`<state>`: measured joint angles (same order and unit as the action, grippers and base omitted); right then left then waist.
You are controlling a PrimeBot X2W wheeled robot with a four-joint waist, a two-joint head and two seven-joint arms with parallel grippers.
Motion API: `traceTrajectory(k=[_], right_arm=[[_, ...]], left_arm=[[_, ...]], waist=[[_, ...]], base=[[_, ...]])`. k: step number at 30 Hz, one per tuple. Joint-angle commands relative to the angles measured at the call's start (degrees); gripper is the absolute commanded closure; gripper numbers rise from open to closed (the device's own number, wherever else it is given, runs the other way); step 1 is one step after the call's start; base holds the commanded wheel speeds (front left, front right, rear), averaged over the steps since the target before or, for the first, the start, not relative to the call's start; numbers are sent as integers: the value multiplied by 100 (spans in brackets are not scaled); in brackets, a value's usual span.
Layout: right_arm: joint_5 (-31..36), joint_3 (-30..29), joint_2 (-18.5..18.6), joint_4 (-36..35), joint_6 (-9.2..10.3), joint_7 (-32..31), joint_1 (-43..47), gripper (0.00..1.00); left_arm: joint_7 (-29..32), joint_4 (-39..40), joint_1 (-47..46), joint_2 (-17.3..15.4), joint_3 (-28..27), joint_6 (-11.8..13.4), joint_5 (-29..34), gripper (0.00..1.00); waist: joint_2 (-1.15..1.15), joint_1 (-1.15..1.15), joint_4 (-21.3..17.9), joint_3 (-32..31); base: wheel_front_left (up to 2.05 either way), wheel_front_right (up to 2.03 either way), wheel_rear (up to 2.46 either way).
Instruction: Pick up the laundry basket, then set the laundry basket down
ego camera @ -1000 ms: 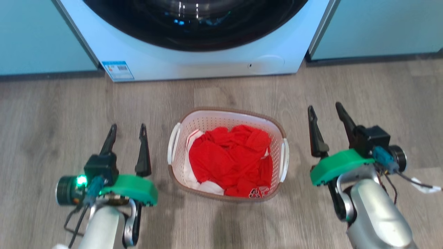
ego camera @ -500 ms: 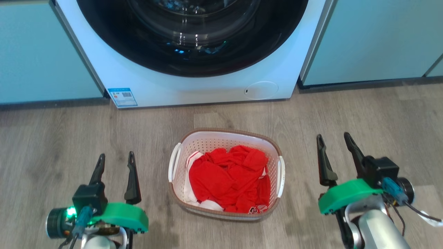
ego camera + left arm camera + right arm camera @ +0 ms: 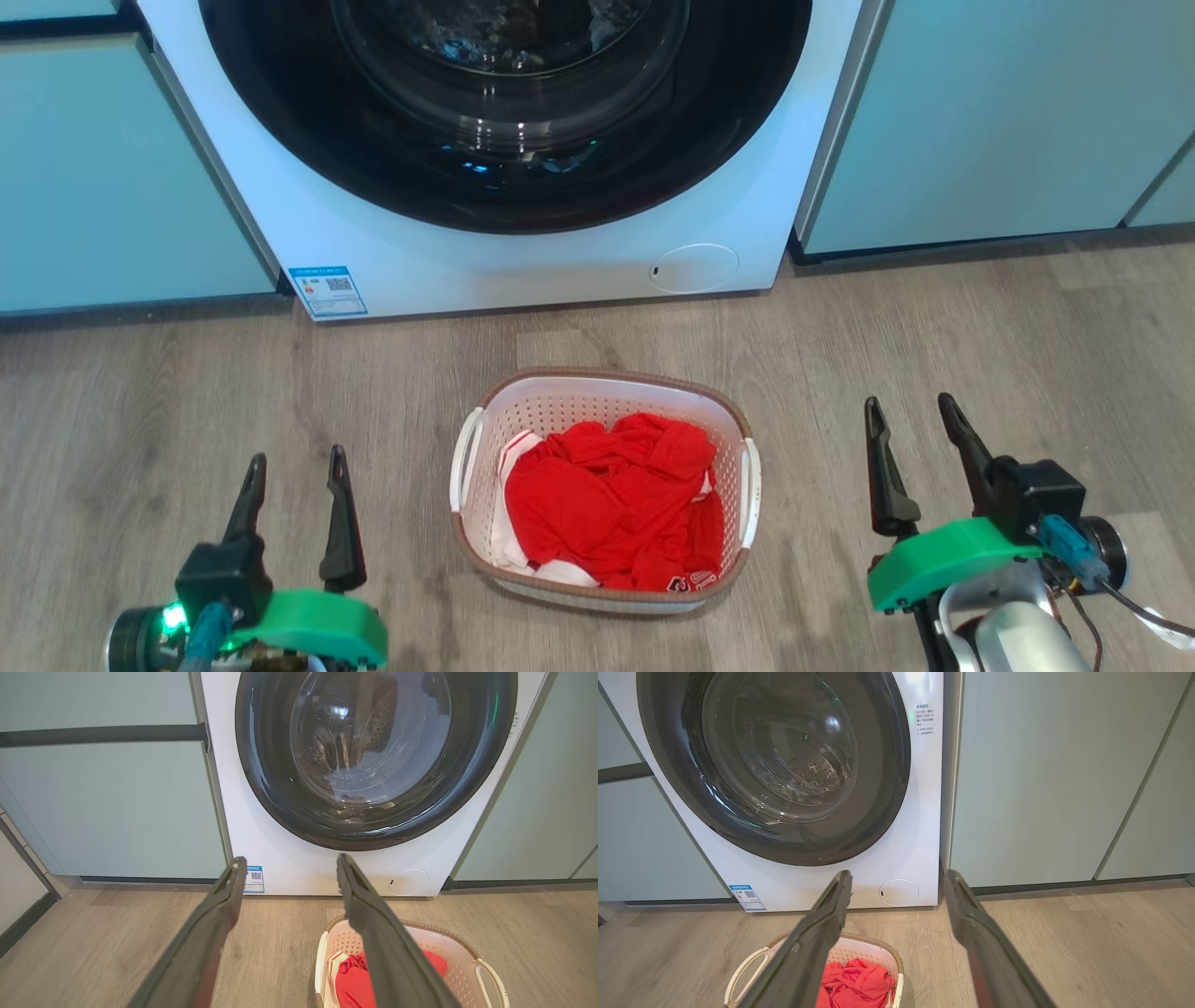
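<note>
On the wood-look floor (image 3: 934, 317) before a washing machine (image 3: 523, 261), the laundry basket (image 3: 607, 375) stands heaped with red clothes (image 3: 607, 495). The left gripper (image 3: 297, 455) and right gripper (image 3: 907, 399) flank it, fingers spread and empty, clear of its handles. Over the last second the head camera has lifted and both arms appear to have drawn back, suggesting the basket is already set down

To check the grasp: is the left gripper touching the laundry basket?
Apart. The head view shows a strip of floor between the left gripper and the laundry basket.
</note>
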<state>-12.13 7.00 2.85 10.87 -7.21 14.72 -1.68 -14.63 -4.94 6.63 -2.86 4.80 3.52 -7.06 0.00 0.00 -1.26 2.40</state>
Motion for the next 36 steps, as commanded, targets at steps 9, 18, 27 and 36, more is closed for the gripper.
traceTrajectory(k=[9,18,27,36], right_arm=[[97,46,3,-249,-28,28,-9,0],[66,70,3,-255,-28,28,47,0],[86,65,3,-271,-28,28,69,0],[113,53,3,-299,-28,28,66,0]], left_arm=[[-37,351,-36,-2,-222,43,-7,0],[-37,307,61,-2,-229,85,117,0],[-37,258,87,-2,-234,58,176,0],[-37,241,85,-2,-233,54,212,0]], waist=[[0,0,40,-138],[0,0,57,-232],[0,0,56,-223],[0,0,55,-181]], base=[[0,0,0],[0,0,0],[0,0,0],[0,0,0]])
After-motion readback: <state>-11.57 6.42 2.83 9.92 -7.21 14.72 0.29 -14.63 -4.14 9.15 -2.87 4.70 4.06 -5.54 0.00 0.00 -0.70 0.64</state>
